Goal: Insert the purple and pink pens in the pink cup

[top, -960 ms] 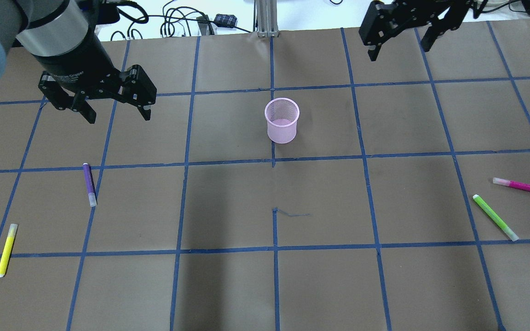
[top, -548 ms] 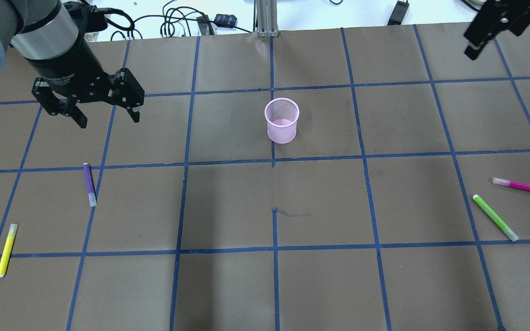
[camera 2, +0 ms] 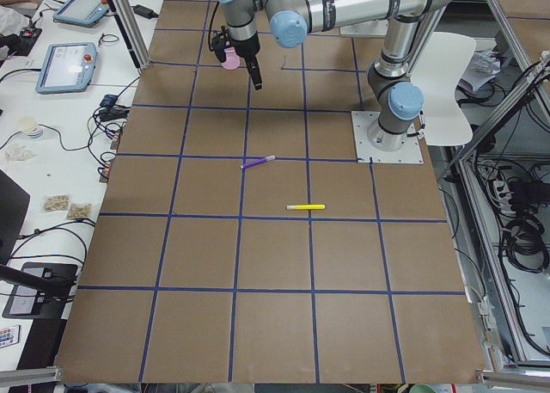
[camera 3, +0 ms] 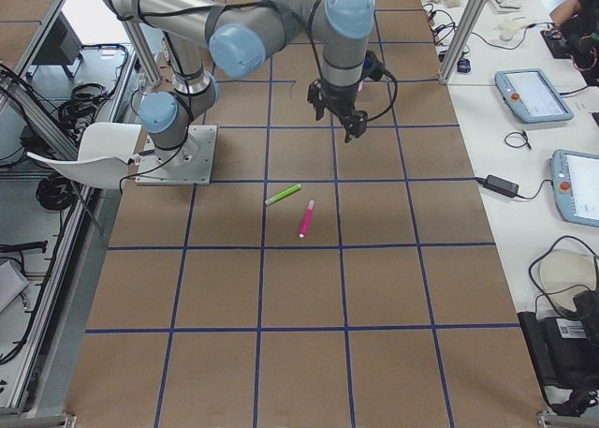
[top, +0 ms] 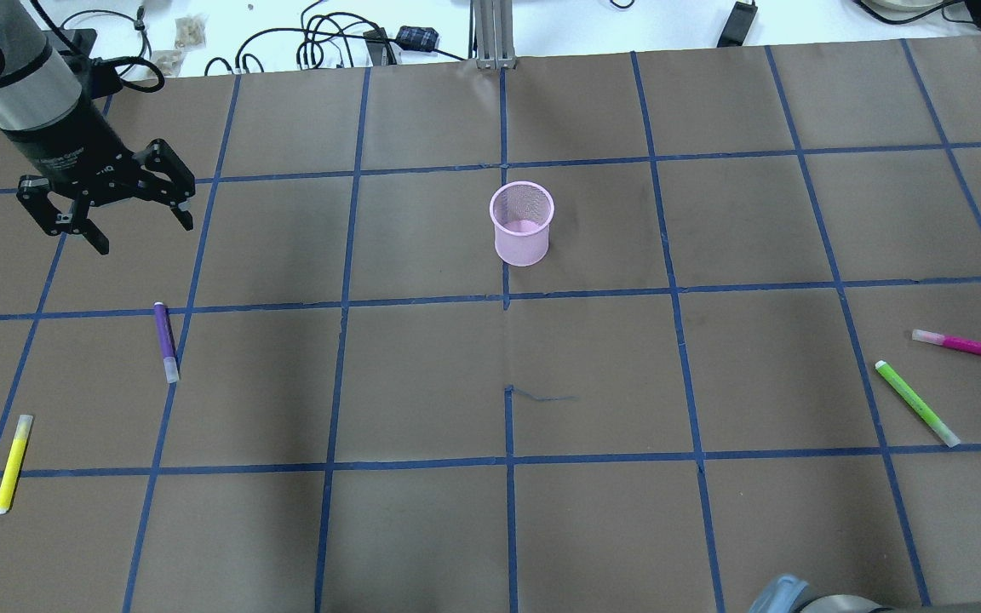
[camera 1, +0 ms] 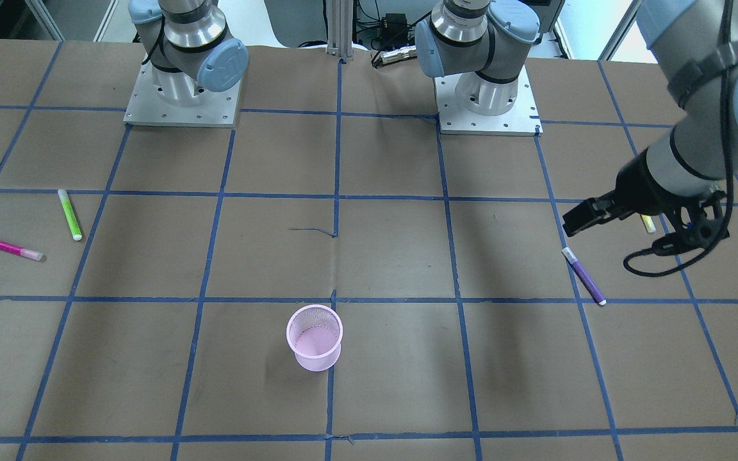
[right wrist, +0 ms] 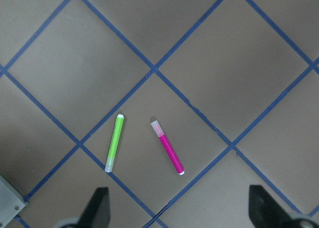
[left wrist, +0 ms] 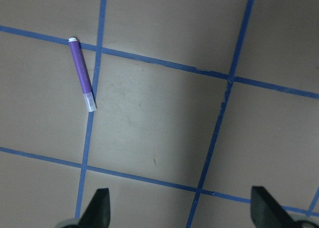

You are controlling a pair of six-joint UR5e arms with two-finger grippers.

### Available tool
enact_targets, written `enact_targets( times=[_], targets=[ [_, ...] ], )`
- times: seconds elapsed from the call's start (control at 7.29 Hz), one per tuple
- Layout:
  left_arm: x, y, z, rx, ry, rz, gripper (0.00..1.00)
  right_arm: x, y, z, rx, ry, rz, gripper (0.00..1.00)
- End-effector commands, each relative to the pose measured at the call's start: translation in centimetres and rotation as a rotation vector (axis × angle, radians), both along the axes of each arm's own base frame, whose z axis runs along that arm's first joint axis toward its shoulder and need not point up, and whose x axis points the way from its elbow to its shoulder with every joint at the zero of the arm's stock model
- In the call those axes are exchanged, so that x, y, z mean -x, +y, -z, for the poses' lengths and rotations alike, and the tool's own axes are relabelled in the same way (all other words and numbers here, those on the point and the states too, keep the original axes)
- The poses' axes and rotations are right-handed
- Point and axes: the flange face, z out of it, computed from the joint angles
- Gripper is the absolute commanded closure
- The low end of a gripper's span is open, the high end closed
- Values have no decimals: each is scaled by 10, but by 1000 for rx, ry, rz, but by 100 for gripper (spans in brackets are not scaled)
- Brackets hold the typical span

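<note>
The pink mesh cup (top: 522, 223) stands upright at mid-table. The purple pen (top: 165, 342) lies flat on the left side and also shows in the left wrist view (left wrist: 81, 74). My left gripper (top: 146, 238) hovers open and empty, beyond the purple pen and apart from it. The pink pen (top: 966, 345) lies flat at the far right. My right gripper (right wrist: 179, 210) is out of the overhead view. Its wrist view shows the fingers wide apart, high above the pink pen (right wrist: 168, 147).
A green pen (top: 916, 402) lies close beside the pink pen. A yellow pen (top: 12, 464) lies near the front left edge. Cables and a metal post (top: 490, 34) sit past the table's far edge. Part of the right arm (top: 797, 596) shows at the overhead view's bottom.
My left gripper has moved left and slightly nearer, staying open. My right gripper has swung right and left the overhead view. The pens and cup have not moved.
</note>
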Motion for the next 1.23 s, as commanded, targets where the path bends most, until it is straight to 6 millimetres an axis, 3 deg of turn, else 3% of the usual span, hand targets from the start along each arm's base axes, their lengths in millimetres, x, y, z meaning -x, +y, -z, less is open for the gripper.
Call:
enact_targets(
  times=[0.0,0.14,0.27,0.41,0.55,0.69,1.1],
  targets=[
    [-53,-35,61,8,-5,-58,0,120,57,83,124,-173,-130,4],
    [-71,-40,77,0,-16,-85,0,150,67,129,145,-245,-162,6],
    [-81,-39,109,-55,17,-115,0,169,72,185,188,-348,-237,6],
    [-85,-35,140,-99,34,-129,0,173,72,238,212,-427,-320,6],
    [-99,-35,168,-130,28,-203,0,169,75,276,216,-499,-367,6],
    [-112,-36,187,-146,31,-247,0,164,78,301,246,-549,-388,6],
    [-118,-41,214,-161,37,-236,0,152,77,355,316,-650,-404,11]
  ],
)
